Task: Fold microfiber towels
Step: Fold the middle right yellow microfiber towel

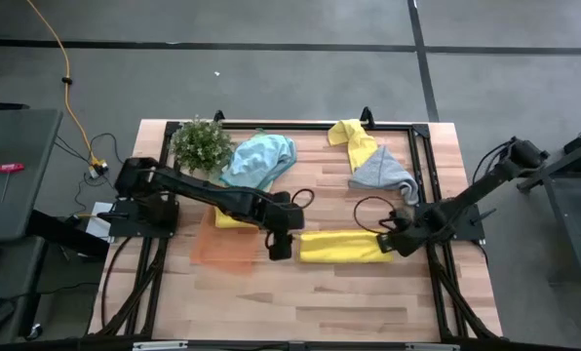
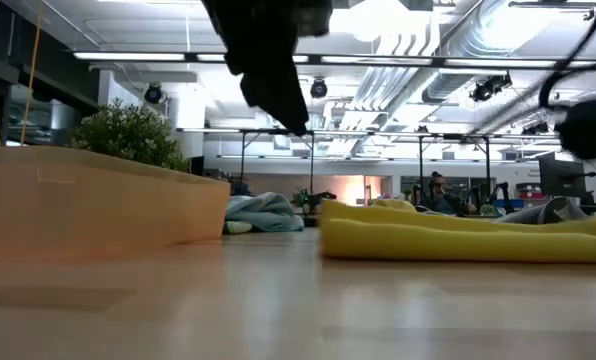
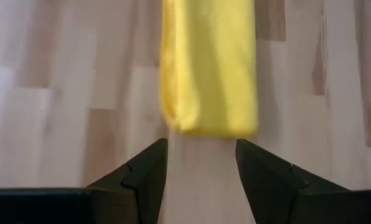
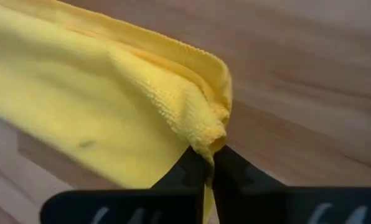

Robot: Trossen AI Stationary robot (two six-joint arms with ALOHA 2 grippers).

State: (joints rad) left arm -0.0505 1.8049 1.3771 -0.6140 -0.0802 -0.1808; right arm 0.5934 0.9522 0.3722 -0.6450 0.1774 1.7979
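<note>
R tool (image 4: 209,163) pinching yellow towel (image 4: 98,106)

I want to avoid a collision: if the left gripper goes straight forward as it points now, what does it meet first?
Probably the near end of the folded yellow towel: it lies just ahead of the left gripper, whose fingers are open, with bare table between.

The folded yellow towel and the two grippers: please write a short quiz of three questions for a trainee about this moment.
1. True or false: the right gripper is shut on one end of the folded yellow towel.
2. Which describes the left gripper? A) shut on the towel; B) open, just off the towel's other end, not touching it; C) holding the plant.
3. Fill in: the blue-teal towel lies beside the ____ at the back of the table.

Key
1. True.
2. B.
3. The plant.
</note>
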